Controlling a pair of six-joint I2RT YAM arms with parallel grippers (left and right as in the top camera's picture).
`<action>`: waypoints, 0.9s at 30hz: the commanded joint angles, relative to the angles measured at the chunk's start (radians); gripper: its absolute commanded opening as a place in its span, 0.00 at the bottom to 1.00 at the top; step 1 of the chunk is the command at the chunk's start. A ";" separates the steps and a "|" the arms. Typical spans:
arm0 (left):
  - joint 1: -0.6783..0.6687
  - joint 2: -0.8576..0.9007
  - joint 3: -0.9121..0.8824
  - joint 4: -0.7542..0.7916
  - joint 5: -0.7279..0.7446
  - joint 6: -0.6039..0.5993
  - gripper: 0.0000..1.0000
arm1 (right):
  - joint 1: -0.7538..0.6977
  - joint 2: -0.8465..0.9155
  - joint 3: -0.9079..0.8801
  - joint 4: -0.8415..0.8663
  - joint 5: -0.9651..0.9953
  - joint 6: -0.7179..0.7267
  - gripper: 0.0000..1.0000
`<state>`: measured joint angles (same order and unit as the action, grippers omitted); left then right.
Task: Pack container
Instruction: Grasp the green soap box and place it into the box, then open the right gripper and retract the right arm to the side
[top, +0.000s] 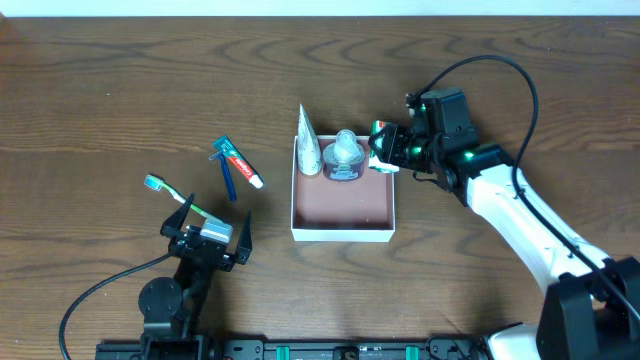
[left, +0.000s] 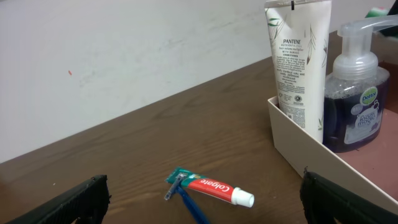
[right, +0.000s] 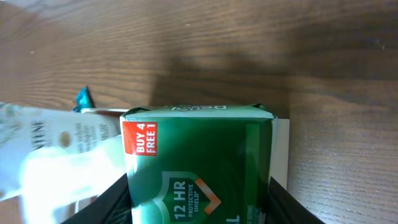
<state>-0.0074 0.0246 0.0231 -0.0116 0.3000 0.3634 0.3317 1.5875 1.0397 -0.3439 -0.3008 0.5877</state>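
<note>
While the left jaws hang spread wide and empty nearest the robot, one toothbrush (top: 165, 190) lies at their 10 o'clock. Beyond it, one blue razor (top: 228, 178) and one Colgate toothpaste tube (top: 245, 168) touch at their far ends. One container (top: 343, 233) sits mid-surface (top: 100, 100), with one Pantene tube (top: 308, 145) and one Dettol pump bottle (top: 344, 157) along its far wall. The right jaws pinch one green soap pack (right: 199, 162) at the container's 2 o'clock corner; the pack's lower print is cut off.

Green soap pack (right: 199, 162), white tube (left: 298, 56), purple pump bottle (left: 354, 118), white-walled reddish-brown container (top: 343, 236), dark wood-grain table (top: 120, 90)
</note>
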 joint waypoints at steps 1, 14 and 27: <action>0.004 0.001 -0.019 -0.033 0.006 -0.005 0.98 | 0.010 0.020 0.013 0.009 0.005 0.006 0.57; 0.005 0.001 -0.019 -0.033 0.006 -0.005 0.98 | 0.010 0.022 0.013 0.011 -0.022 -0.002 0.67; 0.004 0.001 -0.019 -0.033 0.006 -0.005 0.98 | -0.115 -0.253 0.125 -0.275 0.034 -0.092 0.71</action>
<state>-0.0074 0.0246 0.0231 -0.0116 0.3004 0.3630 0.2607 1.4227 1.1168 -0.5690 -0.3134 0.5373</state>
